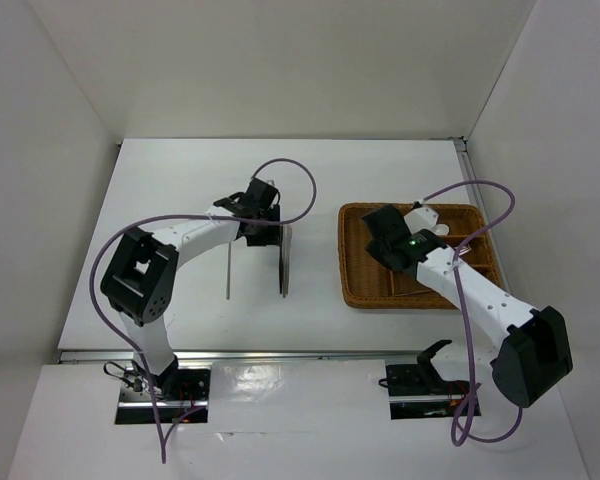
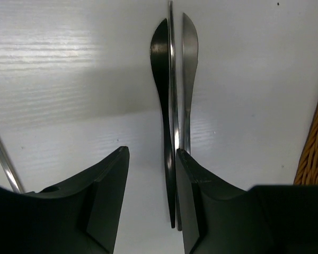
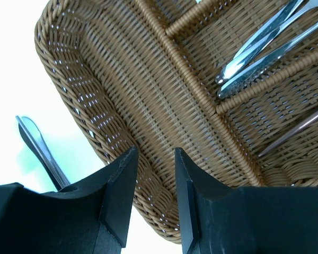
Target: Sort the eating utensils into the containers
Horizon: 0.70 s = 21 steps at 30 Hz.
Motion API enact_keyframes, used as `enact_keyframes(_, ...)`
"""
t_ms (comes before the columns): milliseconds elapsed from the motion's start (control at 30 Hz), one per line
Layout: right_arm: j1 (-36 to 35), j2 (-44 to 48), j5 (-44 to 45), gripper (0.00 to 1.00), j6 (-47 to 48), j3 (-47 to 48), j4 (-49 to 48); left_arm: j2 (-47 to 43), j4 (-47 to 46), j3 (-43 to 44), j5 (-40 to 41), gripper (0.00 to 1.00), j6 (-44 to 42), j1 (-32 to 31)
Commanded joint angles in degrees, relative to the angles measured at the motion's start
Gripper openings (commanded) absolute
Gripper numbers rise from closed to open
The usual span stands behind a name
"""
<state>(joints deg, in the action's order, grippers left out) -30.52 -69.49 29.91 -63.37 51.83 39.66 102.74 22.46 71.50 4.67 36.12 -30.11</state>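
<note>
Above the knives (image 2: 172,106) on the white table (image 2: 69,63) left of the wicker tray (image 1: 346,275), the left gripper (image 2: 152,152) is holding its jaws moderately apart. The handles are lying on the table below the fingers, not clamped. Its wrist camera is showing two blades side by side with a thin edge between them, possibly a third; the overhead view is showing a dark strip and a silver one side by side. A thin shiny stick (image 1: 227,268) is lying alone further left of the tray. The right gripper (image 3: 155,152) is hovering over the tray's long left compartment, jaws narrow and empty. Its wrist camera is showing what is lying in the tray: silver utensils (image 3: 265,47) in a far compartment, at least two, and one brown chopstick (image 3: 297,129) in the next.
</note>
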Motion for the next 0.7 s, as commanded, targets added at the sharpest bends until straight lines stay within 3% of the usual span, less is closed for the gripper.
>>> enact_keyframes(0, -0.94, 1.55, 4.10, 0.42, -0.52, 2.83, 0.95, 2.29, 1.36, 3.20, 3.85, 0.54, -0.87, -1.01)
enact_keyframes(667, -0.94, 2.17, 8.67, 0.44, -1.05, 2.22, 1.47, 10.29, 5.93, 7.94, 7.46, 0.47, -0.35, -4.43)
